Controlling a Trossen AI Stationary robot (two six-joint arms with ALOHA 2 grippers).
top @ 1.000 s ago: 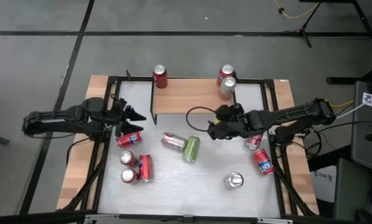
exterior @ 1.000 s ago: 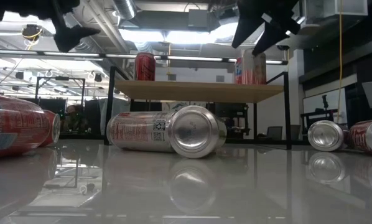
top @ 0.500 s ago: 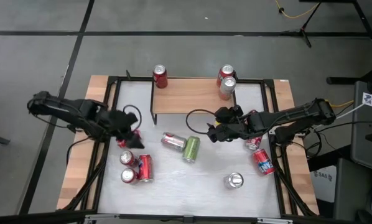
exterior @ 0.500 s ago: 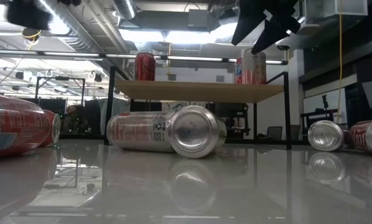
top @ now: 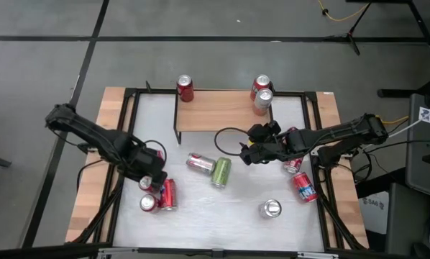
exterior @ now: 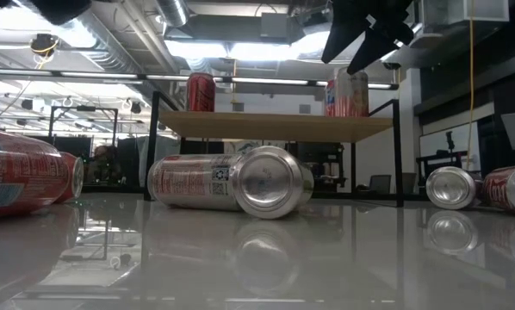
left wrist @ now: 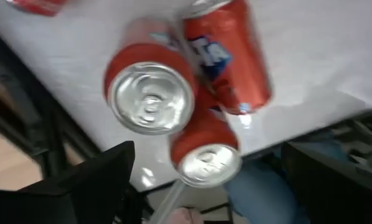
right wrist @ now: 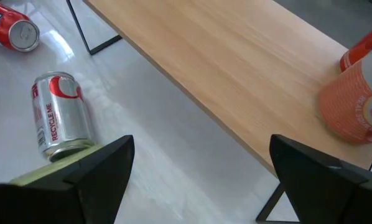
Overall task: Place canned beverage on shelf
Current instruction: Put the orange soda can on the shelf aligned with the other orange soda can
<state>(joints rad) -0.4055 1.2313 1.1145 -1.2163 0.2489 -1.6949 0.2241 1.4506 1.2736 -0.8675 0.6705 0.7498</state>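
Cans everywhere on the white surface. The low light-wood shelf on thin black legs sits at 12 o'clock, with one red can on its left end and two more on its right end. Left gripper, wide open and empty, hovers over a cluster of red cans at 8 o'clock. Right gripper hangs open and empty right of centre, beside a silver can lying on its side.

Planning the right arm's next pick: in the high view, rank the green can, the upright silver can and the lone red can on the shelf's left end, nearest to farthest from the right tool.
1. Green can, lying mid-table.
2. Silver can, upright near the front.
3. Red can, shelf's left end.
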